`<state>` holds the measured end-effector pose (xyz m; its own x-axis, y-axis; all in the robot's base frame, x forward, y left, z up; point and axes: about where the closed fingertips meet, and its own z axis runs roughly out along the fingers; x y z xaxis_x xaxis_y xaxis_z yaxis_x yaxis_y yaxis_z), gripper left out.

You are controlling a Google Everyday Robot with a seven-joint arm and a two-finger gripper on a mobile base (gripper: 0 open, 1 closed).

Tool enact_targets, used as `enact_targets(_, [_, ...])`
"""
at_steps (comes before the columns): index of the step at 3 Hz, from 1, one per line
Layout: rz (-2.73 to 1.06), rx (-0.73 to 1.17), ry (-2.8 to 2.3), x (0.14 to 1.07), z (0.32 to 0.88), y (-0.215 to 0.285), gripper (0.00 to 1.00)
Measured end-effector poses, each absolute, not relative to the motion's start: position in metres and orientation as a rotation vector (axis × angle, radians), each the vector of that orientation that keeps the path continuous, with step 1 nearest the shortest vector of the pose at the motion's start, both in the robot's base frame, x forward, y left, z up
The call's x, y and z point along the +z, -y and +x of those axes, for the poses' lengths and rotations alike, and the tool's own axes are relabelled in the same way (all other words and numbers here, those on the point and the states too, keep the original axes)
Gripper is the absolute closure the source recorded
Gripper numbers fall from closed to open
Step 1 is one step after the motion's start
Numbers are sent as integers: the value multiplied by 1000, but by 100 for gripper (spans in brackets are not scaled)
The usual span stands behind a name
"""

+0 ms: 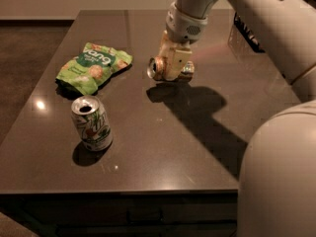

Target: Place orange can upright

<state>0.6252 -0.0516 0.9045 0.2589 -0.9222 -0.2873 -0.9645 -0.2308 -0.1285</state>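
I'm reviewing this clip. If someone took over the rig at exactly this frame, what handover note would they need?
Gripper: over the far middle of the table, shut on the orange can.
Orange can: held on its side, one end facing left. It seems to be just off the surface, with its shadow below it.
Others: the white and green can stands upright at front left, and the green snack bag lies behind it. Both are apart from the gripper.
Done: can grasped.
Left: turn it upright, set it on bare table, release.

The orange can, coppery with silver rim, lies sideways in the pincer, seemingly just above the tabletop.
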Motion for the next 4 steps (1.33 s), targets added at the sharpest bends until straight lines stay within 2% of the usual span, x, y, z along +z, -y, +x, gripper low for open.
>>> enact_targets(2, [-1867,653,-1752,940,603,26,100])
enact_targets(3, [-1691,798,-1732,947,598,22,100])
enact_targets(4, [-1544,862,-1726,944,597,21,100])
